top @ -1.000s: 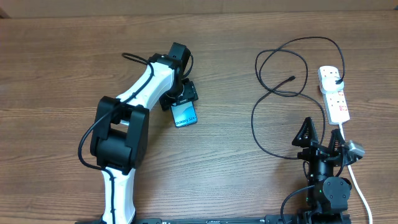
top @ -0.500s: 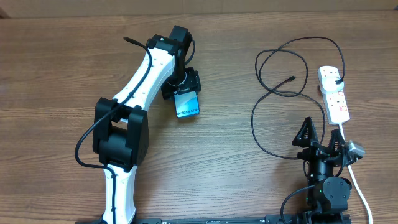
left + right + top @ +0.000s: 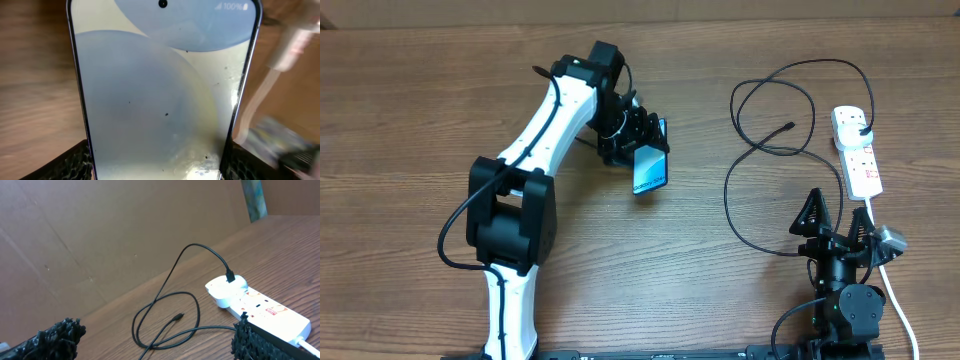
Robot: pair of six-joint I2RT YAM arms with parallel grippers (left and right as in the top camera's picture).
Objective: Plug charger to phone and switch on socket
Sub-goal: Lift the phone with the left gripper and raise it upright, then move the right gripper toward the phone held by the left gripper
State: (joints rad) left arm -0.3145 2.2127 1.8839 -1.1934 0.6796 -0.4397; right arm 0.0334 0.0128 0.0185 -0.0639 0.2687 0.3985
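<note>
My left gripper (image 3: 638, 140) is shut on the phone (image 3: 649, 169), a slim smartphone with a light-blue screen, and holds it tilted above the table left of centre. The phone fills the left wrist view (image 3: 160, 95), gripped by its long sides between both fingers (image 3: 157, 165). The charger, a thin black cable (image 3: 760, 150), lies in loops at the right; its small connector (image 3: 788, 127) lies free on the wood, and its plug (image 3: 861, 125) sits in the white socket strip (image 3: 858, 152). My right gripper (image 3: 838, 222) is open and empty near the front edge, in front of the cable (image 3: 170, 325) and the socket (image 3: 260, 307).
The socket's thick white cord (image 3: 892, 290) runs to the front right beside the right arm. A brown cardboard wall (image 3: 100, 240) stands behind the table.
My left gripper has carried the phone to the right and a little back, lifting and tilting it. The right arm, the cable and the socket have not moved.
</note>
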